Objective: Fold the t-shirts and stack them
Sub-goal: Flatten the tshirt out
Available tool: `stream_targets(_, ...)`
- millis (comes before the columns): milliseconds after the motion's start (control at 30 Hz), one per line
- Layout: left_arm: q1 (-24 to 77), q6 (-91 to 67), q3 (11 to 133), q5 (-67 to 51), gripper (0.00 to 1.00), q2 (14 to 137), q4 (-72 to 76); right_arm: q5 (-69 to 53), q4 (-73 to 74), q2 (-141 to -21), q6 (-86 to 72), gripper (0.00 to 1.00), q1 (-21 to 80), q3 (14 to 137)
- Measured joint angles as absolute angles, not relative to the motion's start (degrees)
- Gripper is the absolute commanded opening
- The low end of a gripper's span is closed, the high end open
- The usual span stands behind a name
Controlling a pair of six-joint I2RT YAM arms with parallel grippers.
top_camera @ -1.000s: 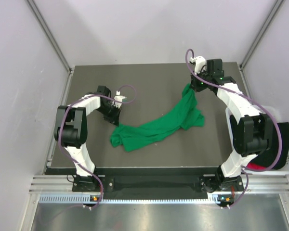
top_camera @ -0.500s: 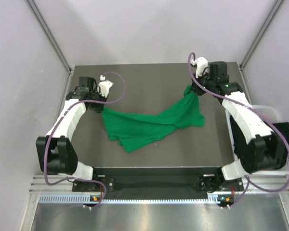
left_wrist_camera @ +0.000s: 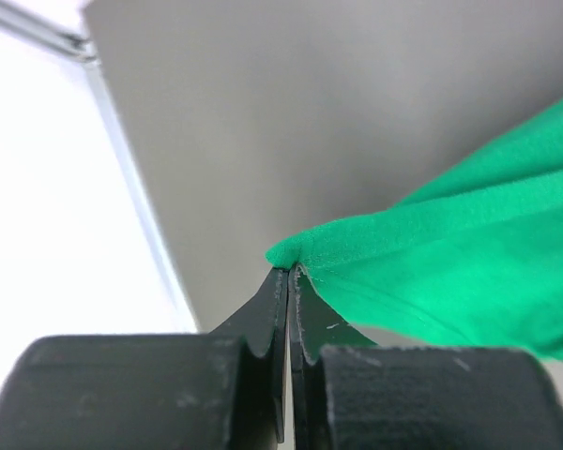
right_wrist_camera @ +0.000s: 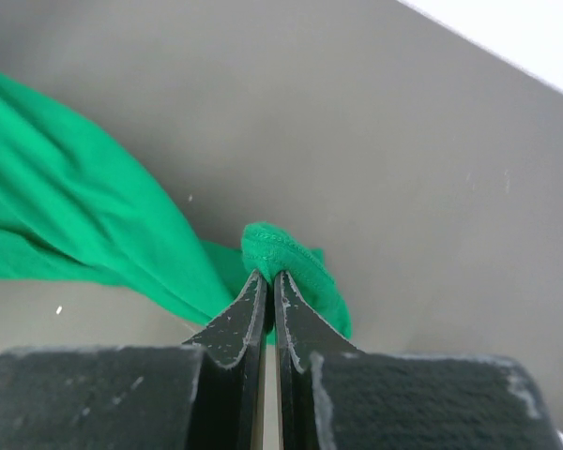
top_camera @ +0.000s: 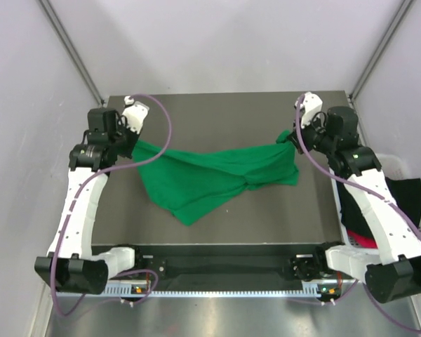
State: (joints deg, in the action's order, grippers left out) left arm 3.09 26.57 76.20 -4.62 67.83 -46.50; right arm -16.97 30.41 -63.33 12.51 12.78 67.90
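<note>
A bright green t-shirt (top_camera: pixel 210 175) hangs stretched between both arms above the dark table (top_camera: pixel 217 109), its lower part sagging toward the front. My left gripper (top_camera: pixel 131 144) is shut on the shirt's left corner; the wrist view shows the green cloth (left_wrist_camera: pixel 450 272) pinched at my left gripper's tip (left_wrist_camera: pixel 289 272). My right gripper (top_camera: pixel 286 136) is shut on the right corner, a bunched green hem (right_wrist_camera: pixel 281 248) sticking out past my right gripper's tip (right_wrist_camera: pixel 268 277). A black t-shirt (top_camera: pixel 400 203) and a red t-shirt (top_camera: pixel 361 241) lie bunched in the white bin at the right.
A white bin (top_camera: pixel 395 163) stands off the table's right edge, partly behind the right arm. Grey walls with metal posts (top_camera: pixel 74 53) enclose the table on three sides. The table's left edge (left_wrist_camera: pixel 136 187) runs close beside the left gripper.
Both grippers have moved apart, the left far out to the left and back, the right to the right. The green t-shirt went from a crumpled strip to a spread, taut sheet.
</note>
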Motion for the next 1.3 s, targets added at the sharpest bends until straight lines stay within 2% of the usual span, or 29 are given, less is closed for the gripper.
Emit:
stream_targets(167, 3.1, 27.6, 75.9, -0.2, 0.00, 70.8, -42.3, -15.0, 27.6, -69.1, 11.7, 0.00, 12.7, 67.2)
stream_targets(367, 3.1, 27.2, 75.7, 1.3, 0.00, 90.1, -34.8, -12.9, 24.9, -85.3, 10.4, 0.00, 12.6, 70.0)
stream_targets(467, 3.1, 25.9, 75.7, 1.7, 0.00, 98.2, -32.4, -12.4, 24.1, -94.5, 10.3, 0.00, 12.6, 73.8)
stream_targets(600, 3.1, 23.4, 76.2, 2.2, 0.00, 101.7, -30.4, -12.3, 23.6, -105.2, 10.0, 0.00, 12.6, 84.0)
stream_targets(667, 3.1, 22.6, 76.8, 2.2, 0.00, 101.6, -29.4, -12.6, 23.1, -109.1, 9.8, 0.07, 12.6, 89.3)
stream_targets(700, 3.1, 22.3, 77.0, 2.2, 0.00, 101.6, -28.6, -13.0, 23.2, -110.7, 9.6, 0.20, 12.6, 92.1)
stream_targets(800, 3.1, 21.7, 77.1, 2.1, 0.00, 101.2, -27.4, -13.2, 23.0, -114.3, 9.0, 0.36, 12.8, 97.6)
stream_targets(933, 3.1, 21.1, 75.4, 1.7, 0.00, 99.3, -26.9, -11.6, 21.4, -112.6, 8.9, 0.46, 13.0, 94.2)
stream_targets(1100, 3.1, 20.8, 73.2, 1.1, 0.00, 96.0, -27.0, -10.9, 23.7, -100.9, 10.3, 0.35, 12.7, 81.5)
stream_targets(1300, 3.2, 20.2, 70.4, 0.3, 0.00, 92.1, -27.0, -16.6, 31.8, -90.3, 14.0, 0.26, 12.2, 76.8)
